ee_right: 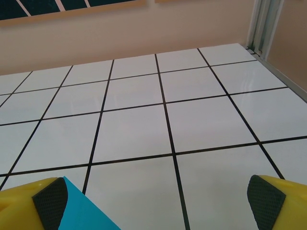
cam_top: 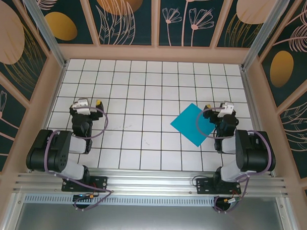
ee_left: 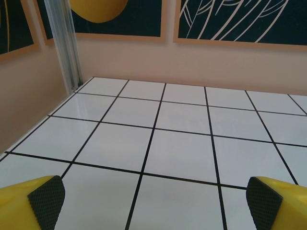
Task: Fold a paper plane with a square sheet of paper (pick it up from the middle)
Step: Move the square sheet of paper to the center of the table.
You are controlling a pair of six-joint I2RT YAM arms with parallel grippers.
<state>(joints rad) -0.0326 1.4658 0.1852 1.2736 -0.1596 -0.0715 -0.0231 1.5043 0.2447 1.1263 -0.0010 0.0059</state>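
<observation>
The counter (cam_top: pixel 144 94) is white with black lines that make lots of squares. The square sheet of paper (cam_top: pixel 192 124) lies flat on it. The paper is teal-blue and not folded. It is turned so it looks like a diamond, with one corner pointing to the far wall. It sits on the right half of the counter, a bit nearer to the arms than to the far wall.

The right tool (cam_top: pixel 218 107) is just beside the paper, over its right corner. Its two yellow fingers are spread wide apart and they pinch nothing. In the right wrist view, a corner of the blue paper shows at the bottom left, right next to one black pad (ee_right: pixel 50 203). I cannot tell if the pad touches the paper. White squares lie between the two fingers.

The left tool (cam_top: pixel 88 103) is on the left side of the counter, well apart from the paper. Its yellow fingers are spread wide too, and they hold nothing. In the left wrist view, one black pad (ee_left: pixel 47 201) sits low in the corner, and the squares in front of it are bare.

Both arms are bent low near the front edge.
</observation>
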